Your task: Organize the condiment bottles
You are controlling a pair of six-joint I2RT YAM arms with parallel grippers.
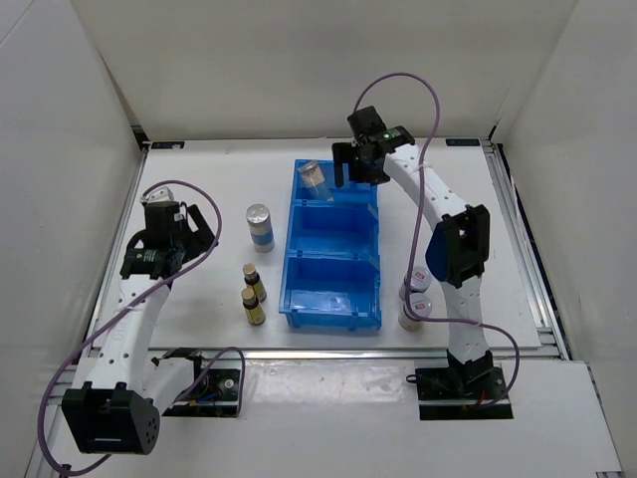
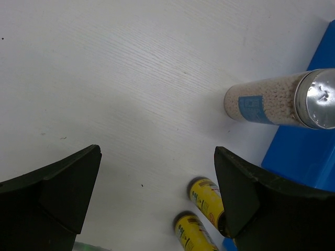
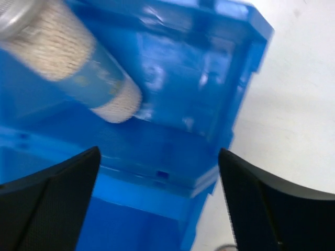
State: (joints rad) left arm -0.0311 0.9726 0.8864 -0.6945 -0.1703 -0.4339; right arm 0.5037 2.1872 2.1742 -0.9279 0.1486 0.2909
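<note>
One silver-topped cylinder leans tilted in the far compartment of the blue bin; it shows in the right wrist view. My right gripper is open and empty just right of it, over that compartment. The second cylinder stands on the table left of the bin, and shows in the left wrist view. Two amber bottles stand below it, also in the left wrist view. My left gripper is open and empty, left of them. Two white jars stand right of the bin.
The bin's middle and near compartments hold no bottles. White walls enclose the table on three sides. A metal rail runs along the right edge. The right arm's lower links stand just right of the white jars.
</note>
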